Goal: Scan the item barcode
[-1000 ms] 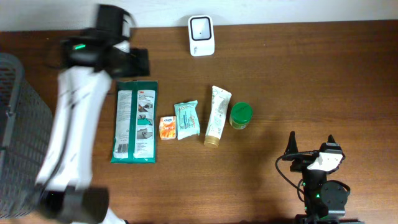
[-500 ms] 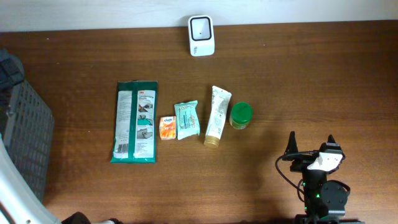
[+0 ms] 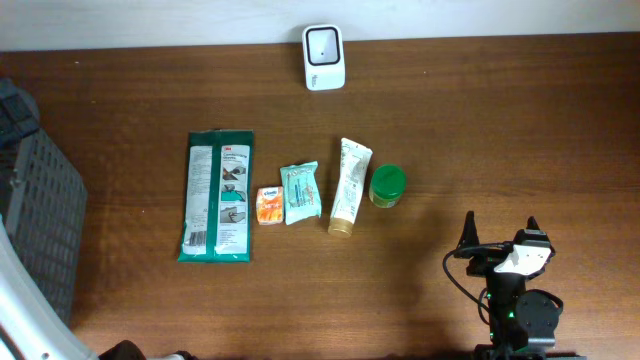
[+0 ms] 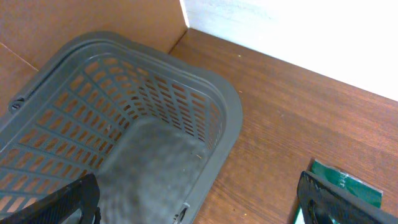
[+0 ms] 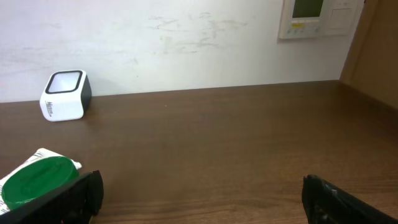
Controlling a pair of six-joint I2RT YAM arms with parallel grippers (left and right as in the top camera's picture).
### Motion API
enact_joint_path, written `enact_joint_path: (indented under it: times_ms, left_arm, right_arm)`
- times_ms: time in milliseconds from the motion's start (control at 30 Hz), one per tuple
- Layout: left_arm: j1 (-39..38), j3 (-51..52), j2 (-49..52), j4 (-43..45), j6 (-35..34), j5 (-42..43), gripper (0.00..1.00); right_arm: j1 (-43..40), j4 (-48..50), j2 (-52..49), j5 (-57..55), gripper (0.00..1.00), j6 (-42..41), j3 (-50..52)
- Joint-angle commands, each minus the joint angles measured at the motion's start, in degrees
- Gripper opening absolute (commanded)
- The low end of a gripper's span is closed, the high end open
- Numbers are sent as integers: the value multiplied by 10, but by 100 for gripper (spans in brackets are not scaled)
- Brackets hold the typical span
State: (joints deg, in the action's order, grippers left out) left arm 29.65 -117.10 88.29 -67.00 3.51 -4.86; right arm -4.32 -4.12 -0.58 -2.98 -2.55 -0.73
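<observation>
Overhead, the scanner [image 3: 324, 57] sits at the far edge of the bench [image 3: 500, 120], a white block with a dark window facing up. Five items lie in a row near the middle, none of them touching the scanner. From left to right they are a long green wipes pack [image 3: 218, 196] with a white printed label, a small orange packet [image 3: 268, 205], a teal packet [image 3: 300, 192], a pale tube [image 3: 349, 186] with its gold cap toward the near edge, and a green-lidded jar [image 3: 387, 185]. All carry print, but the lettering is too small to read though a barcode can be made out on the green pack.

The right fingers [image 3: 468, 235] are spread wide and hold nothing, low over the bench near its front edge, well apart from the row. From the right wrist the scanner [image 5: 64, 95] shows faint unreadable text on its side, and a wall panel [image 5: 309, 17] has a greenish screen.

The left fingers [image 4: 68, 202] are also spread and empty, above a grey slotted basket [image 4: 155, 124] at the bench's left end; a corner of the wipes pack [image 4: 345, 186] shows beside it
</observation>
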Motion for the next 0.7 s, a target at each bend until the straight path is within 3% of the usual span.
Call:
enact_joint_path:
  times_ms: [0, 367, 467, 567, 667]
  left_arm:
    - [1, 2, 3, -2, 9, 6, 99]
    - [1, 2, 3, -2, 9, 6, 99]
    - [1, 2, 3, -13, 9, 6, 99]
    - [1, 2, 3, -25, 9, 6, 99]
    - [1, 2, 3, -25, 9, 6, 99]
  right_arm:
    - [-2, -2, -1, -3, 98, 2, 4]
    - [-2, -2, -1, 17, 98, 2, 4]
    - [-2, 13, -10, 205, 98, -24, -17]
    - [-2, -83, -112, 273, 98, -24, -159]
    - [-2, -256, -318, 304, 98, -22, -398]
